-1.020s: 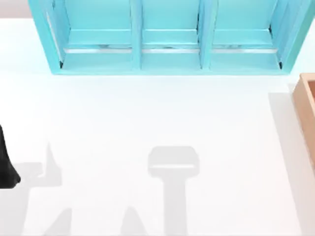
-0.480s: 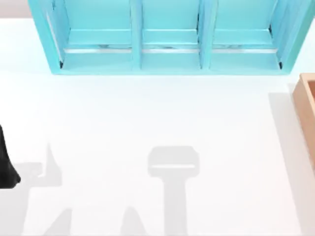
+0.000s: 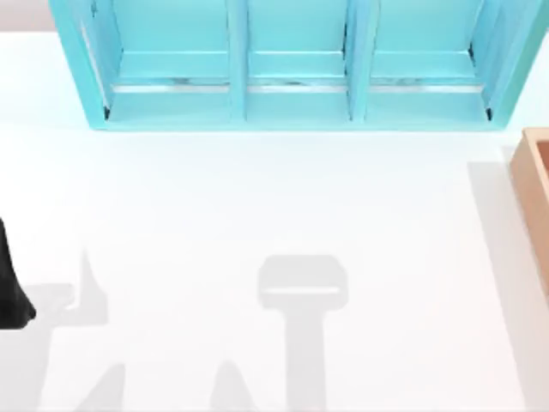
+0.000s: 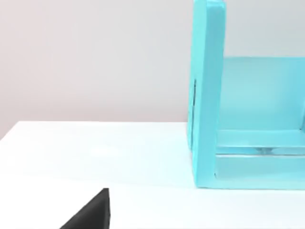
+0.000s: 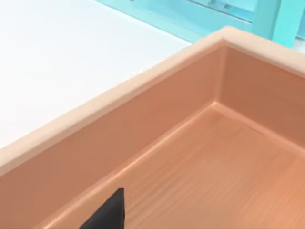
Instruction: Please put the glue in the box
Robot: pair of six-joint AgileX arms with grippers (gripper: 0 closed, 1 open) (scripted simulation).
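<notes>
- Over at the back of the white surface (image 3: 257, 197) sits the big teal shelf unit (image 3: 292, 69), three compartments side by side, open fronts facing the near edge.
- Off at the right edge of the top view you get a slice of the tan wooden box (image 3: 533, 184), just one thick wall and a bit of the inside. It's close to the shelf unit's right end, not touching it.
- Left arm (image 3: 10, 283) is a dark shape poking in at the far left edge of the top view, low down near the front of the surface. It's parked over bare white surface.
- From the left wrist view, the camera looks along the surface at the shelf unit's side wall (image 4: 207, 95) and into one compartment. A black wedge (image 4: 93, 212) sits in the corner of that picture, part of the arm's own hardware as far as I can make out. Can't tell whether those jaws are spread or pressed together.
- Right wrist view looks straight down into the box (image 5: 109, 102): thick plain rim, inner corner, wood-grain floor. So that arm is hanging right above the box's inside, with the teal unit peeking in beyond the rim.
- Another black wedge (image 5: 107, 212) shows over the box floor. Same story, can't tell how the right jaws stand.
- As for the glue, I honestly can't tell where it is.
- Soft grey shadows (image 3: 302, 287) fall across the front middle of the surface.
</notes>
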